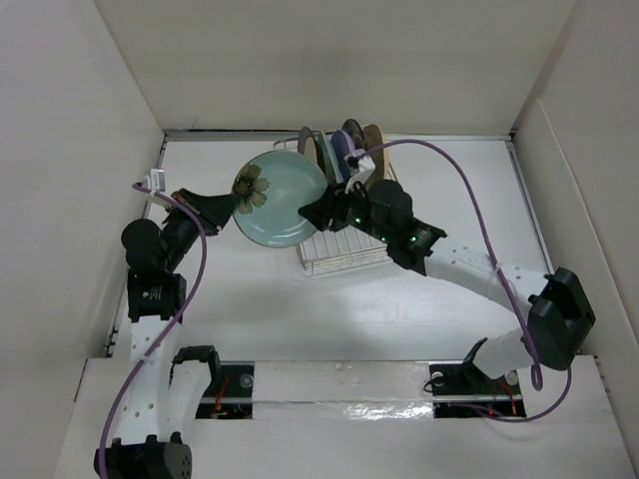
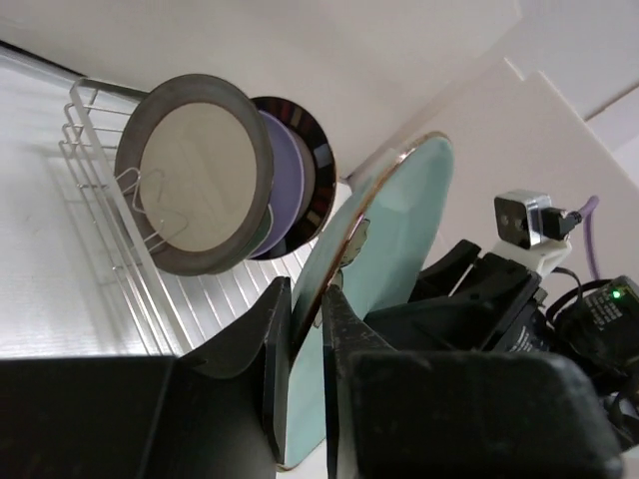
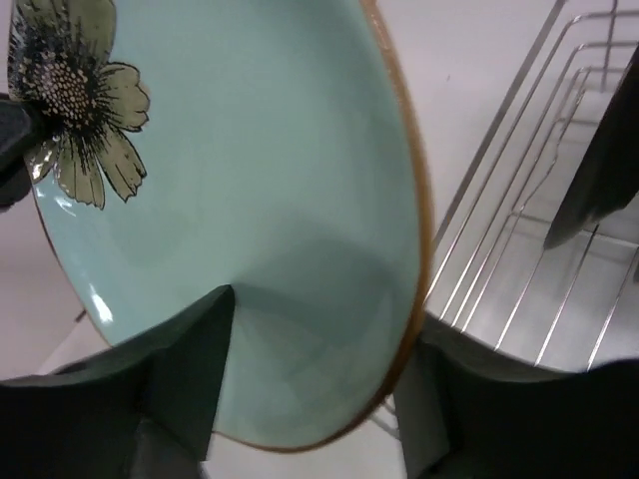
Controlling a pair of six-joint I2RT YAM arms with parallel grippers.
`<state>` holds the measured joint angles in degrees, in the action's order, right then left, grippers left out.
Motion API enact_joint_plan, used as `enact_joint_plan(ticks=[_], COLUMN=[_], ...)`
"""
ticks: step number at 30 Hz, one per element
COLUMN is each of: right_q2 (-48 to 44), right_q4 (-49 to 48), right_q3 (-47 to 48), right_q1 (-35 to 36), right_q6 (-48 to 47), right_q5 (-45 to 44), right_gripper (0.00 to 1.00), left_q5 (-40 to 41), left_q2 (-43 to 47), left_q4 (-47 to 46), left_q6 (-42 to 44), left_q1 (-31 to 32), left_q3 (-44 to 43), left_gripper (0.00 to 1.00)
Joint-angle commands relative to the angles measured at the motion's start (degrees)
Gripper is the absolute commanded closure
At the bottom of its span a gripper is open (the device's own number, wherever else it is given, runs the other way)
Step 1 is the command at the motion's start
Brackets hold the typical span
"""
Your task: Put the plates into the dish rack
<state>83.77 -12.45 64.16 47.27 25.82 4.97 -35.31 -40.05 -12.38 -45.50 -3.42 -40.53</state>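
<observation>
- Item: pale green plate (image 1: 285, 205) with a flower print, held off the table at upper centre of the top view, its face tilted up toward the camera.
- Left gripper (image 1: 232, 205): clamped on the plate's left rim. In the left wrist view both fingers (image 2: 278, 344) press the rim edge-on.
- Right gripper (image 1: 318, 212): at the plate's right rim. In the right wrist view its fingers (image 3: 195, 364) stand well apart, one in front of the plate's face and one behind the rim, straddling it without pinching.
- Dish rack (image 1: 334, 257): just right of the plate in the top view and partly under the right gripper. The right arm is the nearer one.
- Rack contents: plates standing on edge at the upper end. The left wrist view shows a silver plate (image 2: 195, 185) in front, a lavender plate (image 2: 290, 170) behind it and a dark-rimmed plate (image 2: 318, 160) behind that. The lower wires look free.
- Governing relation, as judged: the plate must travel right in the frame and turn upright, face parallel to the standing plates, to enter a free slot below them.
</observation>
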Motion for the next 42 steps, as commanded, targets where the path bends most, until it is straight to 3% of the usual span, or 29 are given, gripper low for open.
enact_joint_plan(ticks=[1, 4, 5, 7, 10, 13, 14, 17, 23, 29, 34, 37, 40, 41, 42], right_q2=[-1.7, -2.4, -2.5, -3.1, -4.4, -5.5, -5.8, -6.0, -5.6, -5.4, -5.2, -4.5, -2.6, -1.9, -0.4], right_q4=[-10.3, -14.7, -16.3, -17.3, -18.9, -18.7, -17.4, -13.5, -13.7, -13.0, -11.2, -8.7, -4.8, -2.2, -0.8], right_q3=[-2.5, -4.5, -4.7, -5.1, -5.1, -4.5, -3.5, -0.2, 1.6, 3.6, 6.0, 8.8, 13.7, 15.1, 18.1], right_q1=[0.6, 0.6, 0.6, 0.6, 0.6, 0.6, 0.6, -0.7, -3.5, -5.3, -7.1, -7.7, -8.3, -8.3, -8.3], right_q6=[1.4, 2.7, 3.0, 3.4, 3.8, 4.3, 4.4, 4.6, 6.5, 7.4, 6.1, 4.0, 0.3, -0.9, -1.6], right_q5=[-0.1, 0.2, 0.6, 1.0, 1.4, 1.2, -0.1, -1.5, -1.5, -1.6, -2.9, -4.7, -8.7, -10.4, -13.7], right_gripper=[0.63, 0.98, 1.0, 1.0, 1.0, 1.0, 1.0, 1.0, 1.0, 1.0, 1.0, 1.0, 1.0, 1.0, 1.0], left_q5=[-5.5, -5.1, -4.4, -2.8, -2.1, -2.0, -1.5, 2.0, 6.6, 13.4, 13.2, 12.5, 9.9, 7.9, 6.8], left_q2=[1.4, 0.9, 0.7, -0.1, -1.6, -2.7, -3.0, -3.9, -6.3, -7.5, -8.4, -8.5, -8.3, -8.4, -8.5], left_q4=[-11.9, -11.4, -10.0, -8.0, -4.6, -2.6, -1.3, 2.3, 3.7, 7.7, 6.8, 6.8, 5.4, 4.8, 4.0], left_q6=[-5.5, -4.3, -3.1, -1.4, 1.5, 2.9, 3.3, 6.6, 7.2, 10.9, 11.0, 11.0, 10.9, 10.5, 10.1], left_q1=[1.3, 1.8, 1.8, 1.8, 1.8, 1.8, 1.8, 2.4, 2.4, 2.4, 2.4, 2.4, 2.9, 2.9, 2.9], left_q3=[-2.6, -1.4, -1.4, -1.8, -3.1, -4.0, -4.5, -7.1, -10.3, -12.3, -10.1, -9.7, -8.8, -8.4, -8.3], left_gripper=[1.0, 1.0, 1.0, 1.0, 0.86, 0.62, 0.45, 0.26, 0.13, 0.1, 0.13, 0.26, 0.57, 0.83, 0.9])
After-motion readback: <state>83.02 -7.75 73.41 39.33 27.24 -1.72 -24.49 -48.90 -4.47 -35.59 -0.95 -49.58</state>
